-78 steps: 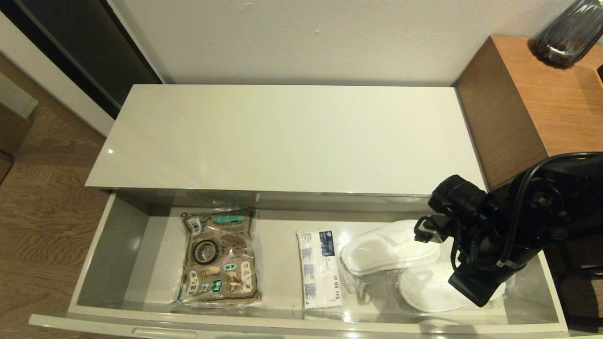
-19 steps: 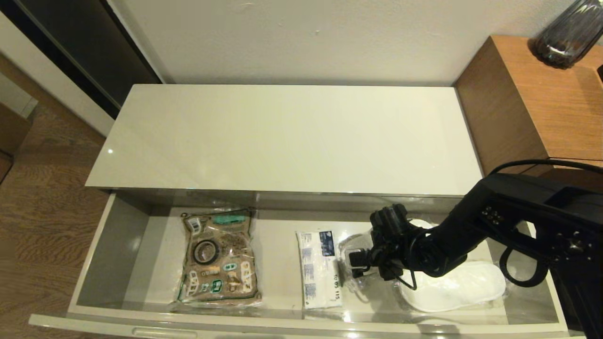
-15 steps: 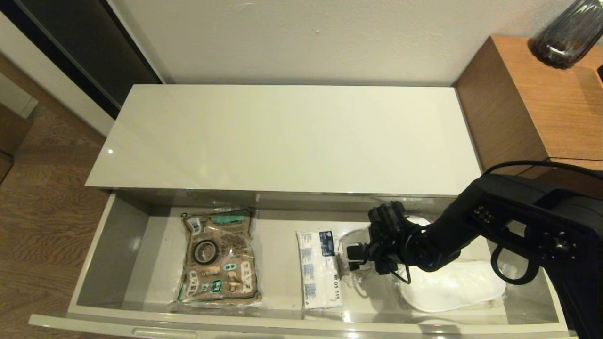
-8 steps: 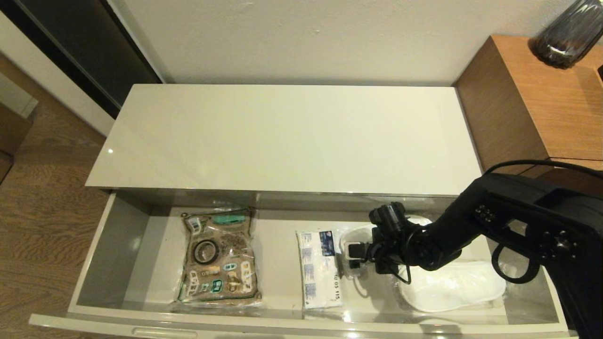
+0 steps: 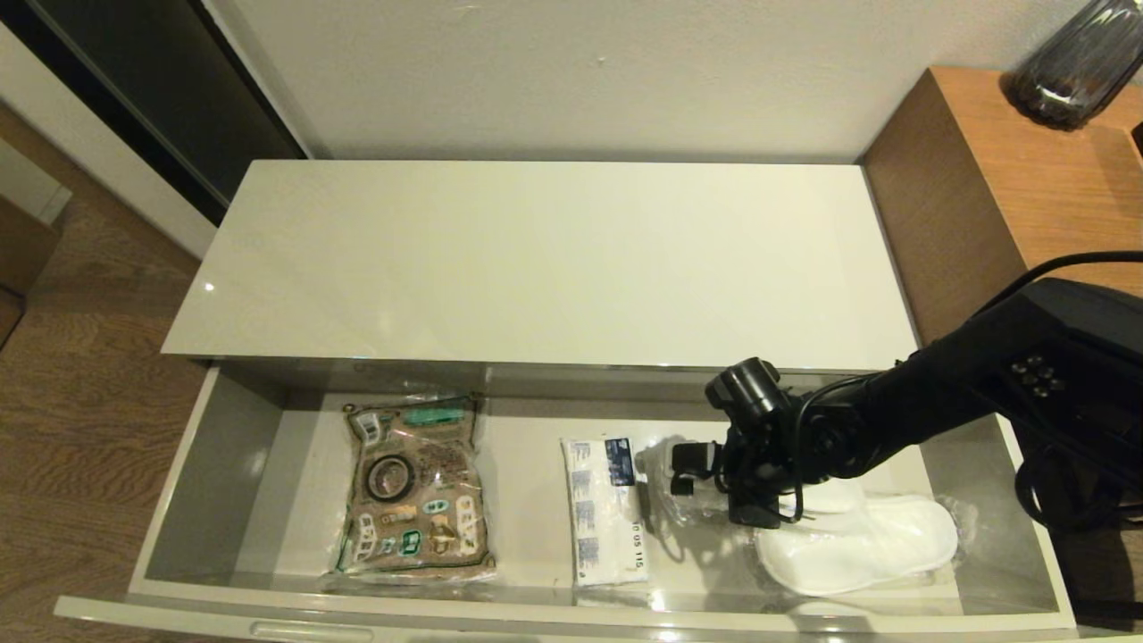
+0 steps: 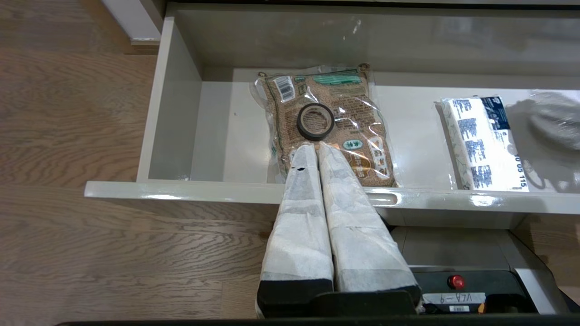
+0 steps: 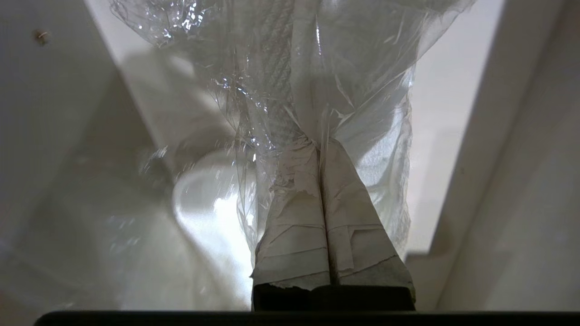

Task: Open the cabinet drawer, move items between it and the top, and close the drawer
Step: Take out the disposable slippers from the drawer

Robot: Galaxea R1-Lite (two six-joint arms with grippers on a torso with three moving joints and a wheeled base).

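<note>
Slippers, white and wrapped in clear plastic (image 5: 848, 540), lie in the right part of your wide off-white cabinet drawer (image 5: 223, 464), which stands pulled out. Your right gripper (image 7: 317, 147) has its taped fingers pressed together, pinching the clear wrap of the slippers inside the drawer. Just left of it lies the white tissue pack with blue print (image 5: 605, 511). The small black tape roll (image 6: 315, 121) sits on the brown patterned flat pouch (image 5: 415, 487). Your left gripper (image 6: 313, 151), fingers together and holding nothing, hovers before the drawer front. The glossy off-white cabinet top (image 5: 536, 259) lies behind.
</note>
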